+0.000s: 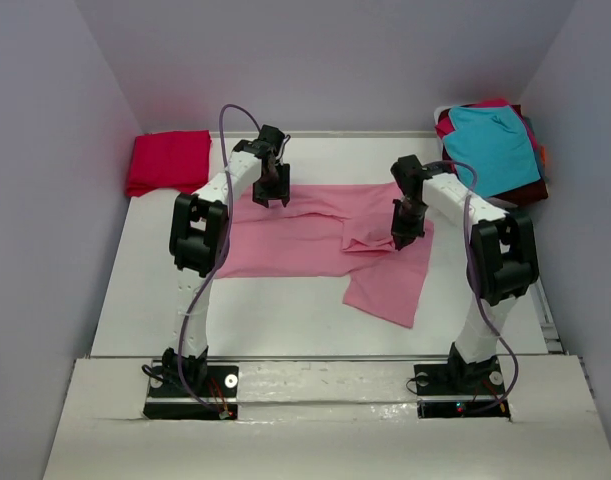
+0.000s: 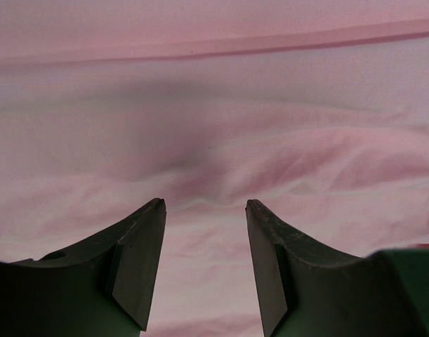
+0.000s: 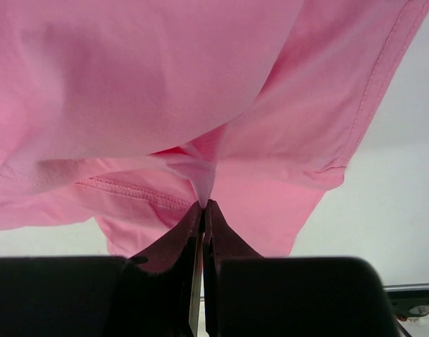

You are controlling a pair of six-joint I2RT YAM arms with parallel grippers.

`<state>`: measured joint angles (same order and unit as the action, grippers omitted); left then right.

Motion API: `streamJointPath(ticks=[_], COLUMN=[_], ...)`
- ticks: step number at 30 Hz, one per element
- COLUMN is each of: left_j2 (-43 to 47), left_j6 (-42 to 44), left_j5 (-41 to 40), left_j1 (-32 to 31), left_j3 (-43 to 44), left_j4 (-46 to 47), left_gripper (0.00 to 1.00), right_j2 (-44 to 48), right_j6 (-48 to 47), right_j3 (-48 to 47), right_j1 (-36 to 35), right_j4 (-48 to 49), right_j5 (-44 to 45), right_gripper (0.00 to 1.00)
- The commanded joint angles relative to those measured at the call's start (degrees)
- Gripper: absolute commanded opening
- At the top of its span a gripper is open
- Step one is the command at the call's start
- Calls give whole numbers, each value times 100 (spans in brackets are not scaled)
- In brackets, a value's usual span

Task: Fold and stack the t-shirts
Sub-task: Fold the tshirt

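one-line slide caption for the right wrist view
Right gripper shut on a pinch of the pink t-shirt, white table behind.

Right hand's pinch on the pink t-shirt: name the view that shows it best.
Right wrist: the right hand is shut on a peak of the pink t-shirt, seen close. The top view shows that hand down on the shirt, its grip too small to read. The left wrist shows only pink cloth beneath the open left hand.
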<state>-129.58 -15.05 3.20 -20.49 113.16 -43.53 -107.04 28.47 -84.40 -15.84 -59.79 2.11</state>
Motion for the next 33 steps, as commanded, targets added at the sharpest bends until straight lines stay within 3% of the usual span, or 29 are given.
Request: streamJointPath(ticks=[1,9,15,18,33], left_j2=[214,214,240,249,337], left_j6=[90,90,90,90,99], left_j5=[67,75,67,75,67], left_j1=[28,28,28,28,28], left_j3=[127,118,83,83,4], left_j4=[-59,-77,-77,-68,-42], left_gripper=[61,61,61,61,61], right_j2=[298,465,571,544,-18], right_j6=[-131,-280,-254,-228,-140], right_j3=[239,705,890,777,117], right_j1=[-34,-157,-209,-209,-209], right_j4=[-129,-112,-59,-94,81], right_j5=[-167,-404,-343,-238,158], right_gripper=[7,11,37,44,40])
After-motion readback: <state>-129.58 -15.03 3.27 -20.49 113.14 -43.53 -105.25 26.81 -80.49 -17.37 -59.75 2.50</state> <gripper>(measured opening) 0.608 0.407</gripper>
